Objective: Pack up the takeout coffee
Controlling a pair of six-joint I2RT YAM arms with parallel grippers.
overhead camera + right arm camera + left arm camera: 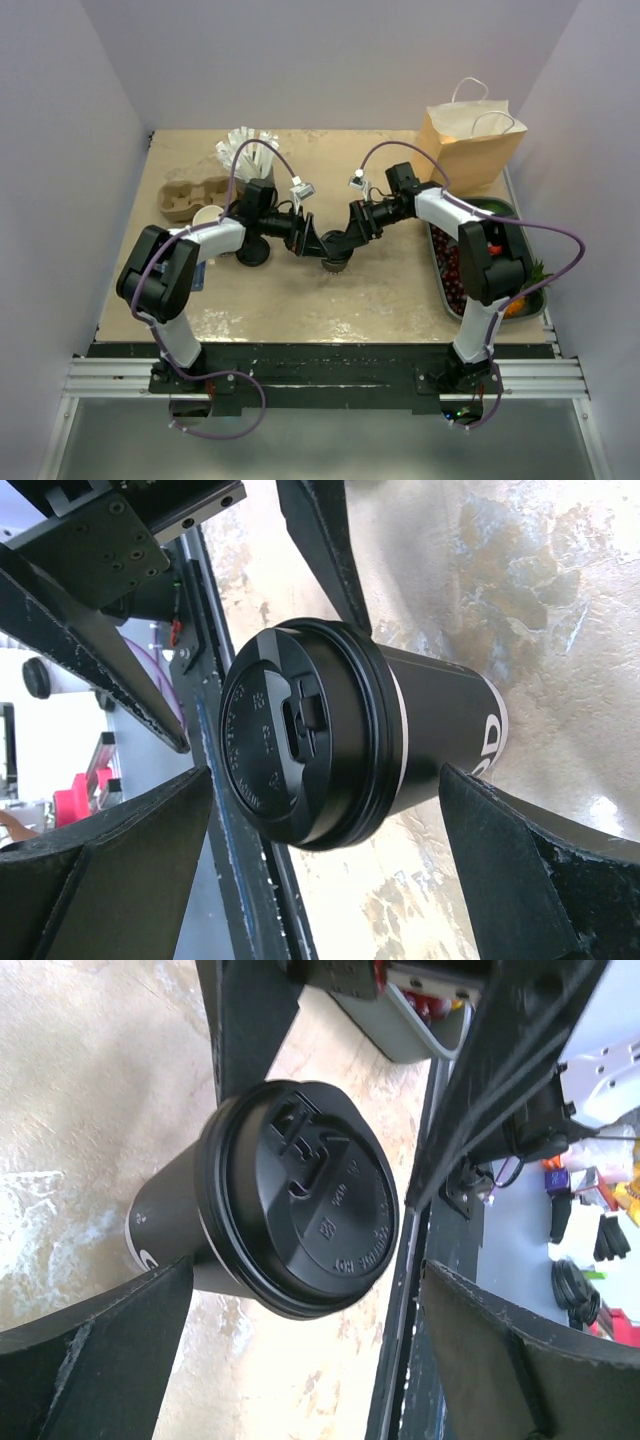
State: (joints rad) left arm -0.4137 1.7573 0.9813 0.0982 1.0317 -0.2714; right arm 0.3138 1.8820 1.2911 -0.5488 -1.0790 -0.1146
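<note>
You have one lidded takeout coffee (300,1200) on the tabletop (380,300), one brown paper bag (468,145), one cardboard cup carrier (185,195) and one open cup (208,216) with a white inside. Whether more nest under it, you cannot tell. Count one bundle of white sticks (248,143), one fruit tray (434,262), and two arms: the left arm (175,265) and the right arm (490,255).

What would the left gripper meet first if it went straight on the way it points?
Probably the lid of the coffee, centred ahead of the open left gripper; depth is unclear.
</note>
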